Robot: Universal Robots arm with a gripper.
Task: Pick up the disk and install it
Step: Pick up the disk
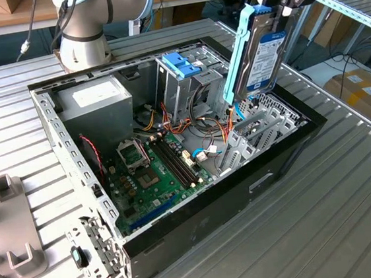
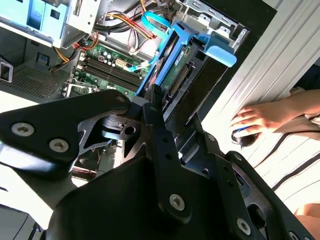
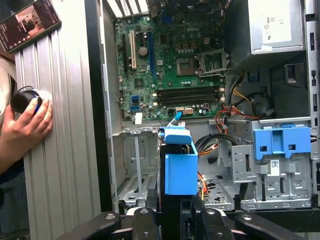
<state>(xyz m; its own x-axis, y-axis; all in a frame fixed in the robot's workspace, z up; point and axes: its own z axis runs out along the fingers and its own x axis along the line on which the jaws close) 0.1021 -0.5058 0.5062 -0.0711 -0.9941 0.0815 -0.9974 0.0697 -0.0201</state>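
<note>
The disk point(image 1: 264, 50), a silver drive with a white-and-blue label in a light blue carrier rail, hangs upright over the end of the open computer case point(image 1: 181, 227) on the exterior view's right. My gripper point(image 1: 271, 7) is shut on the disk's upper end. The disk's lower end is just above the empty metal bay point(image 1: 258, 131) inside the case. In the first wrist view the disk point(image 3: 180, 167) is seen edge-on, with my gripper point(image 3: 172, 216) around it. In the second wrist view the disk point(image 2: 174, 67) juts out past the fingers point(image 2: 156, 102).
A tall drive cage with a blue bracket point(image 1: 181, 63) stands beside the bay. The motherboard point(image 1: 150, 169), loose cables point(image 1: 205, 133) and a power supply point(image 1: 95, 102) fill the case. A person's hand point(image 3: 25, 122) rests on the ribbed table beside the case, near a phone point(image 3: 30, 22).
</note>
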